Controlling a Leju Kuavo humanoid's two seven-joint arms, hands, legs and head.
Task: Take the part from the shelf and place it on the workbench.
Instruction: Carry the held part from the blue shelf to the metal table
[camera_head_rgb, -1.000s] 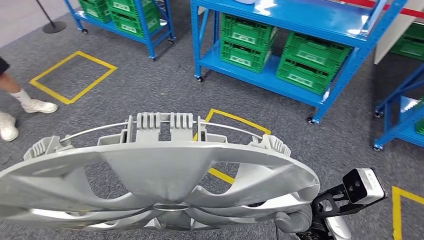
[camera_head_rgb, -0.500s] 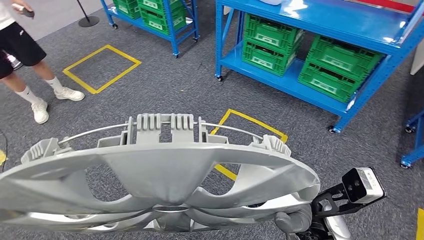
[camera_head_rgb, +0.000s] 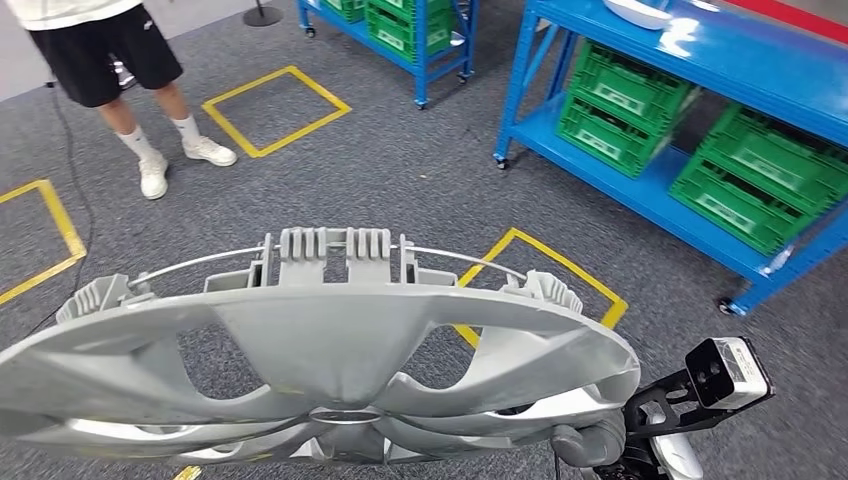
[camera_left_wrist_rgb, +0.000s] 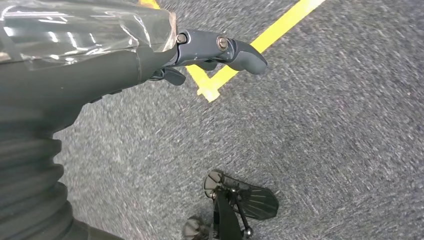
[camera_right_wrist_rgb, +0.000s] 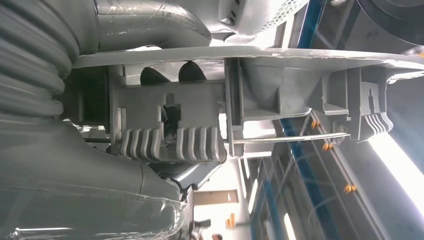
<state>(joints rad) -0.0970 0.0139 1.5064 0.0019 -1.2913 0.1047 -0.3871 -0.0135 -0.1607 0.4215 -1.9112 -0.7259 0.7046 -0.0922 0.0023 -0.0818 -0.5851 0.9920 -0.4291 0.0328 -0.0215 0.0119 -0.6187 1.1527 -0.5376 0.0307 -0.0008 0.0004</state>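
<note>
The floor is grey carpet marked with yellow tape squares. A blue shelf stands at the far right with green crates on its lower level, and a second blue shelf with crates stands farther back. A person in black shorts and white shoes stands at the far left. The part, a large silver wheel cover with clips along its rim, is held in the air near the camera, above the floor and well apart from the shelves. The right hand grips the part at its near right rim; in the right wrist view the right hand's fingers wrap the rim beside a clip. The left hand hangs over the floor, its fingers spread with nothing in them.
</note>
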